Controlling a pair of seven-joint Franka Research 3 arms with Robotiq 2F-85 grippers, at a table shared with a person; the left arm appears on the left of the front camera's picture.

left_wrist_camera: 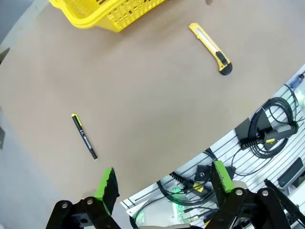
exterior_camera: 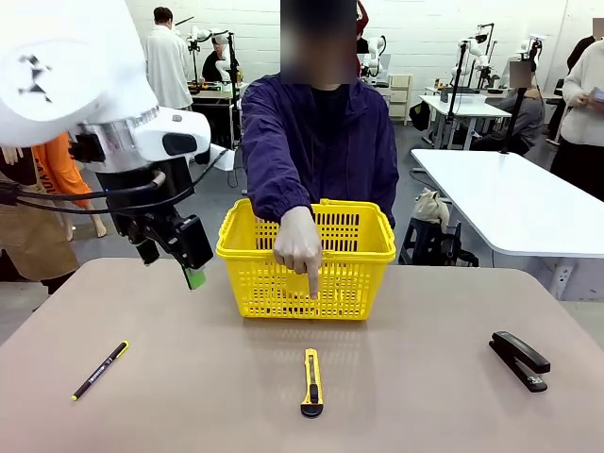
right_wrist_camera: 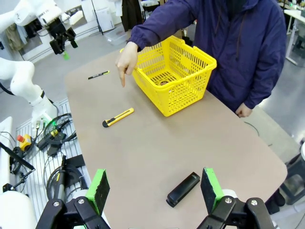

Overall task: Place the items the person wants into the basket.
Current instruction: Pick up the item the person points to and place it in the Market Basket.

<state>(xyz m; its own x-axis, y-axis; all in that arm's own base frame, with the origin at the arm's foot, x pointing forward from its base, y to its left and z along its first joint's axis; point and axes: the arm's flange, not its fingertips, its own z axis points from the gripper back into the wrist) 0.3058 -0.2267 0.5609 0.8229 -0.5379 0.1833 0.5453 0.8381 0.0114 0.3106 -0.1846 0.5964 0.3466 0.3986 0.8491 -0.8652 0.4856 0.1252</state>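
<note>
The matt brown desk (exterior_camera: pixel 425 406) with rounded corners carries a yellow slotted plastic basket (exterior_camera: pixel 354 274) near its far edge. A yellow-black utility knife (exterior_camera: pixel 311 382) lies flat on the bare top in front of the basket, apart from it. A thin black pen (exterior_camera: pixel 99 370) lies off to the left and a black stapler (exterior_camera: pixel 520 360) to the right. The person in a navy-purple jacket (exterior_camera: pixel 321 142) stands behind the basket, one hand (exterior_camera: pixel 297 247) over its near wall with the forefinger pointing down. The left claw (left_wrist_camera: pixel 163 183) hangs above the desk's left side, released and empty. The right claw (right_wrist_camera: pixel 154 191) is spread wide too, with nothing in it. Beyond are white tables (exterior_camera: pixel 514 203), a grey floor and a white brick wall.
</note>
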